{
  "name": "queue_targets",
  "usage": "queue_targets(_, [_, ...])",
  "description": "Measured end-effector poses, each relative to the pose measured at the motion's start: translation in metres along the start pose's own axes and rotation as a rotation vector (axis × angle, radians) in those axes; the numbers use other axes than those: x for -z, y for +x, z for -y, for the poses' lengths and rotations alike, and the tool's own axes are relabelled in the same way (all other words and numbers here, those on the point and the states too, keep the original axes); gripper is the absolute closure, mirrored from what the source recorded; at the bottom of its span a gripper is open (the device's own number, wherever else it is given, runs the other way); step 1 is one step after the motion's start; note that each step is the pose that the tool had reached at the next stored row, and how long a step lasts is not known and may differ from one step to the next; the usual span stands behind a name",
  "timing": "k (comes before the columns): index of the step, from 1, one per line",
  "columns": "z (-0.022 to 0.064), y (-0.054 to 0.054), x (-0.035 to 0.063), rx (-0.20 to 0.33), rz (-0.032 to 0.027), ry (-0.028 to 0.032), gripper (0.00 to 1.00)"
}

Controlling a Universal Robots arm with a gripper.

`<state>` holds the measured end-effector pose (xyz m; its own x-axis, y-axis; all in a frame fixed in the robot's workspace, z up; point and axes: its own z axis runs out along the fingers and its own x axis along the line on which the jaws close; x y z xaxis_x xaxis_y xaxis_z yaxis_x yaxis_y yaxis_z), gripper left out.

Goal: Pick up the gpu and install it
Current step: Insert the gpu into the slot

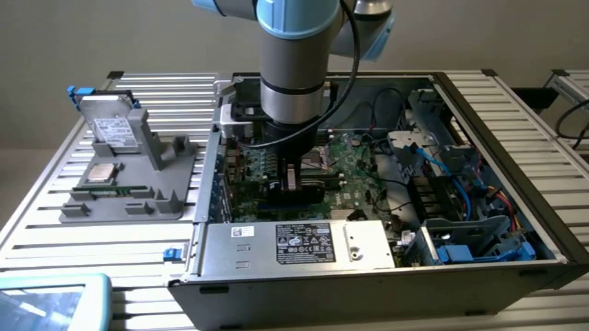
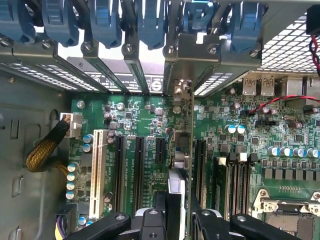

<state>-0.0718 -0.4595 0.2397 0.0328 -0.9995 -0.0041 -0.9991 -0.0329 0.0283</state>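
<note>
End effector (image 2: pixel 172 220): clamped on the gpu's upper edge.
Gpu (image 2: pixel 181 150): upright, edge-on, lowered over the motherboard (image 2: pixel 235 165) slots inside the case (image 1: pixel 515 124).
Handling: likely light, stiff, fragile; best gripped by its edges.
Wrist view: slot alignment, rear bracket.
Exterior view: grey parts tray (image 1: pixel 138 200), hard drive (image 1: pixel 112 127) on worktop (image 1: pixel 37 227).

Case (image 1: pixel 515 227) on worktop (image 1: pixel 55 227). Tray (image 1: pixel 129 186) beside case, at exterior view's left, holding drive (image 1: pixel 112 129). Gpu (image 2: pixel 181 150) upright over motherboard (image 2: pixel 145 120) inside case.
</note>
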Motion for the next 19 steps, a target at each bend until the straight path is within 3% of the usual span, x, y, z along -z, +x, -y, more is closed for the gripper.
queue_targets(19, [-0.0017, -0.0001, -0.0007, 0.005, 0.0000, 0.0000, 0.73])
